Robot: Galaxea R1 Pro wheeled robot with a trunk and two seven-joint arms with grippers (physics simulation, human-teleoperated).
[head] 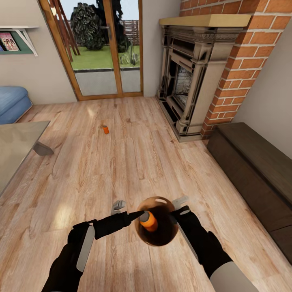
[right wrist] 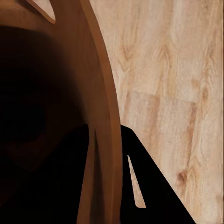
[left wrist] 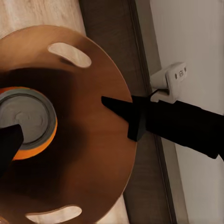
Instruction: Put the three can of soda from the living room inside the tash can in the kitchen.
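Nearest the robot, both arms reached forward over the plank floor. The right gripper was clamped on the rim of the bin, one finger inside the wall and one outside, as its wrist view showed, the dark fingers straddling the coppery wall. The bin hung over the floor with its brown inside facing up at the head camera.

The left gripper held an orange can over the bin's mouth, tilted, its grey top toward the fingers. In the left wrist view the can sat within the ring of the bin's rim, with a handle cut-out on either side and the right gripper pinching the rim's far edge. Whether the can touched the bin's floor could not be told.

Farther off, a second can lay on the floor, well apart from the robot, between the glass table and the fireplace. A dark bench ran along the right wall. Beyond stood the blue sofa, the brick chimney and the wood-framed glass doors.
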